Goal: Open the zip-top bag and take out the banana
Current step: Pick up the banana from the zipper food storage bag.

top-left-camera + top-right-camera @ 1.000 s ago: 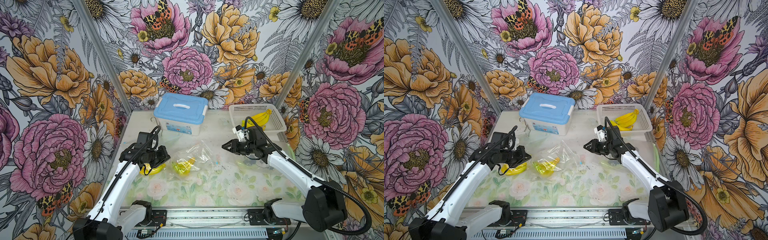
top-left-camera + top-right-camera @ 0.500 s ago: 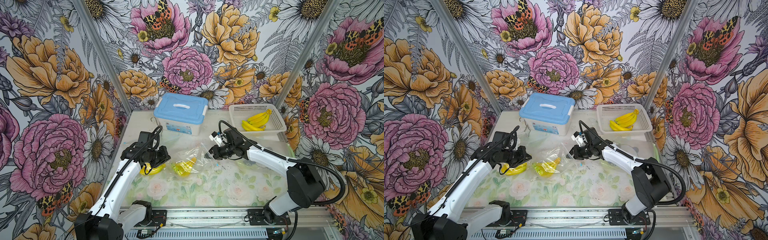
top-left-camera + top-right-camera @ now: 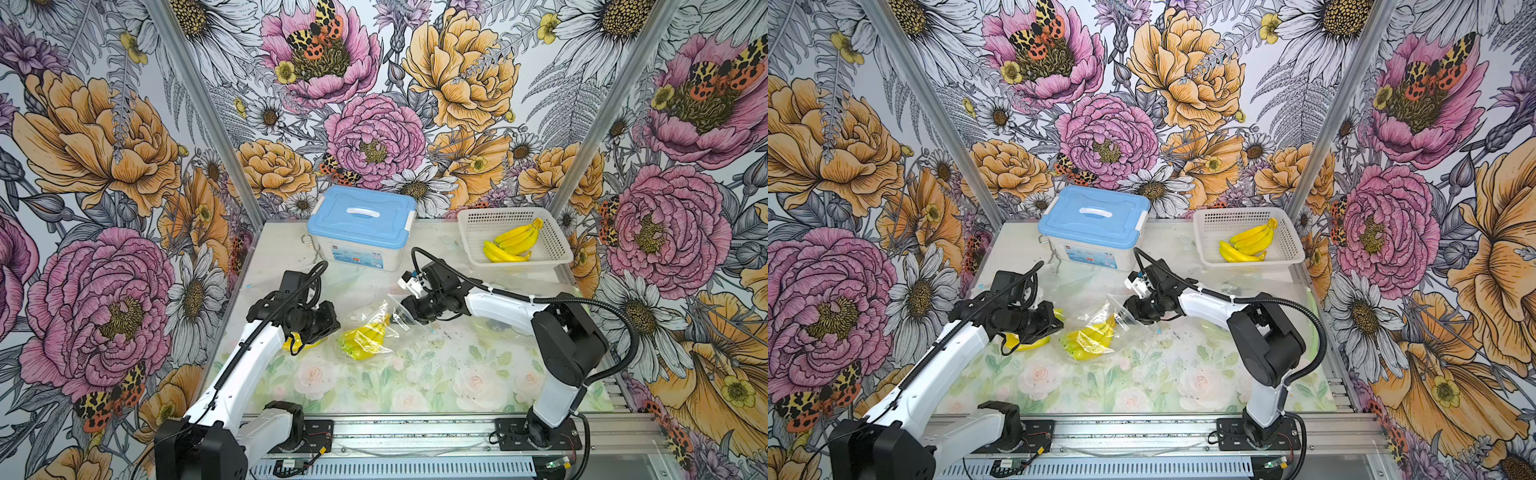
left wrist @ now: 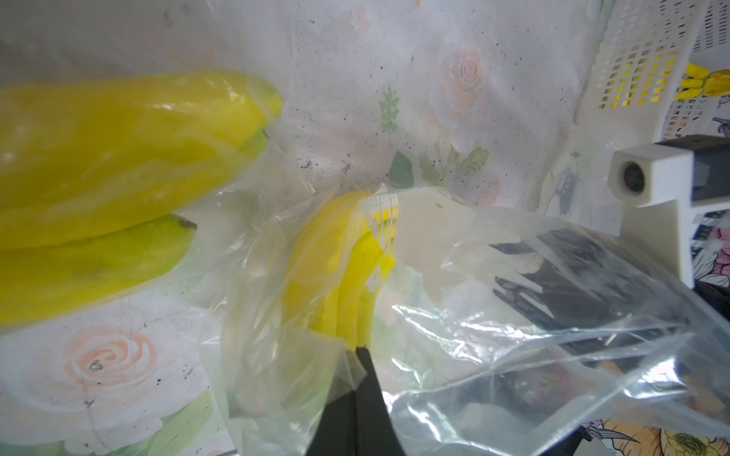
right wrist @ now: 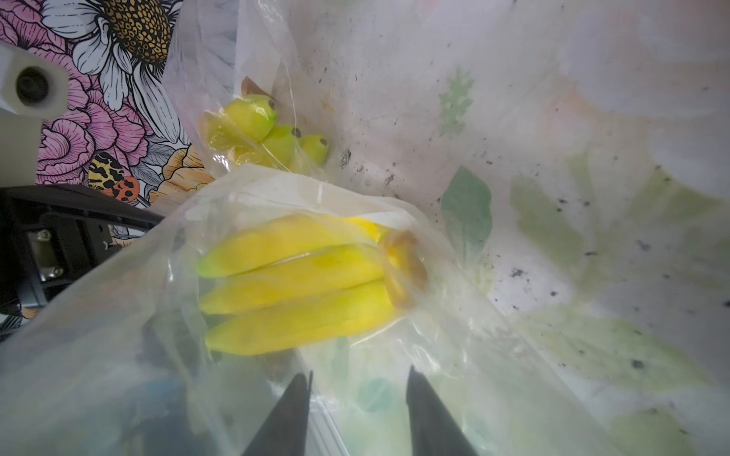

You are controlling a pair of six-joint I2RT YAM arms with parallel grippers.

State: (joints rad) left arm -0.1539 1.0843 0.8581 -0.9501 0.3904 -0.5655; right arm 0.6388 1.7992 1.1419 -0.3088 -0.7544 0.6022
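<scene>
Along the front edge of the worktop nothing has shifted. Just beyond, toward the left edge, the left end effector is seen clamped shut on a fold of the zip-top bag, as it was a second ago. A second banana bunch lies beneath it, undisturbed. The banana bunch to be taken out is still enclosed in the bag, a little left of the worktop's middle, with its stem end turned toward the right arm.

The change is on the right. A second ago the right end effector was held well apart from the bag, over the right half of the worktop. It has since been brought across and is now set against the loose film at the bag's far right corner. Its jaws are seen standing moderately apart, with film lying across the gap (whether any film is caught between them cannot be told). The bag's mouth is judged not yet opened. With one side pinned on the left, a pinch on the opposite lip and a pull apart are what the seal calls for.

At the back edge, the blue-lidded storage box and the white basket with its bananas are left as they were.
</scene>
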